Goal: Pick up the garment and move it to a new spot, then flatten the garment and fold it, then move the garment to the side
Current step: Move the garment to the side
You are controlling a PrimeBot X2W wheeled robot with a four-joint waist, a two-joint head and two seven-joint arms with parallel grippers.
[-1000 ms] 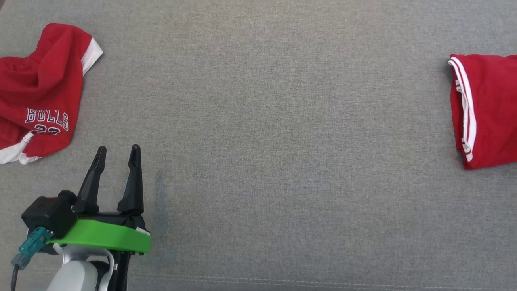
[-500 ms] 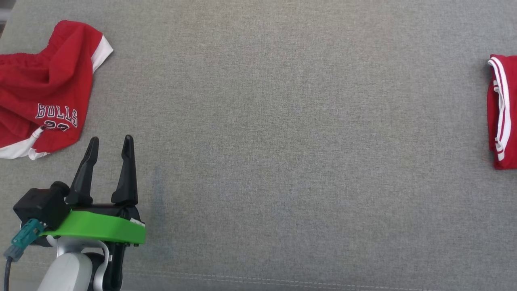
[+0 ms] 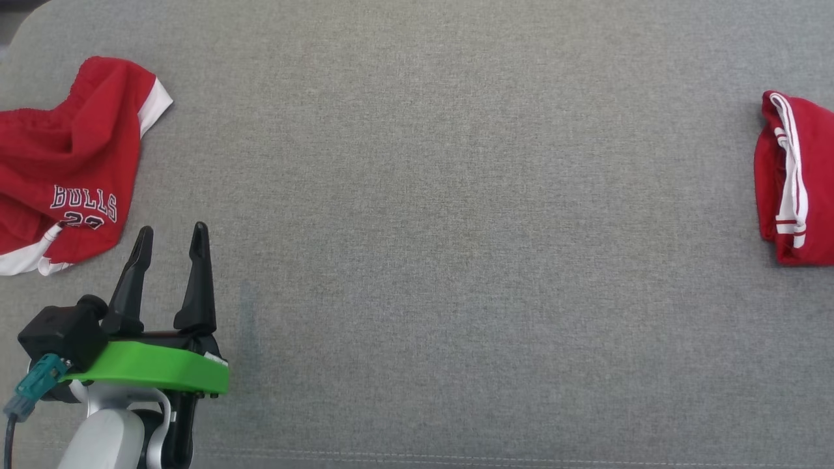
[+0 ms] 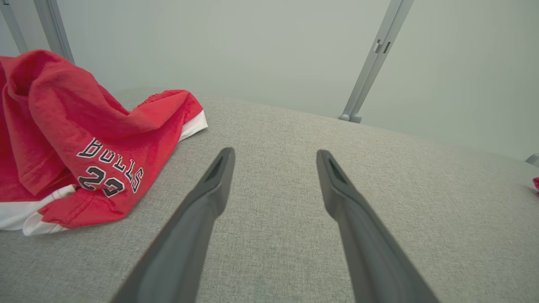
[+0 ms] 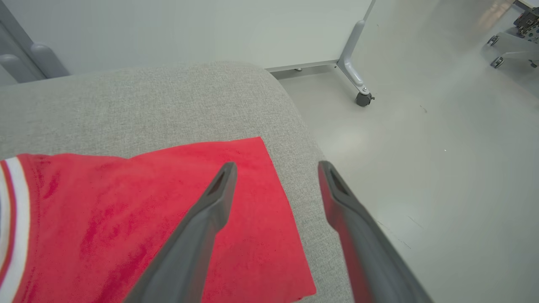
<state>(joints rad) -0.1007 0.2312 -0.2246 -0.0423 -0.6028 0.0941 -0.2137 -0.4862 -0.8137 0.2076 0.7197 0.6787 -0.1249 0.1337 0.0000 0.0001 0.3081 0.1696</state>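
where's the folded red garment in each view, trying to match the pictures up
Head view: the folded red garment lies at the right edge, about mid-height.
Left wrist view: a small red sliver at the far right edge, probably it.
Right wrist view: lower left, beneath the open right gripper, with its corner near the cushion's edge.
Shared landmark: the grey cushion it lies on.
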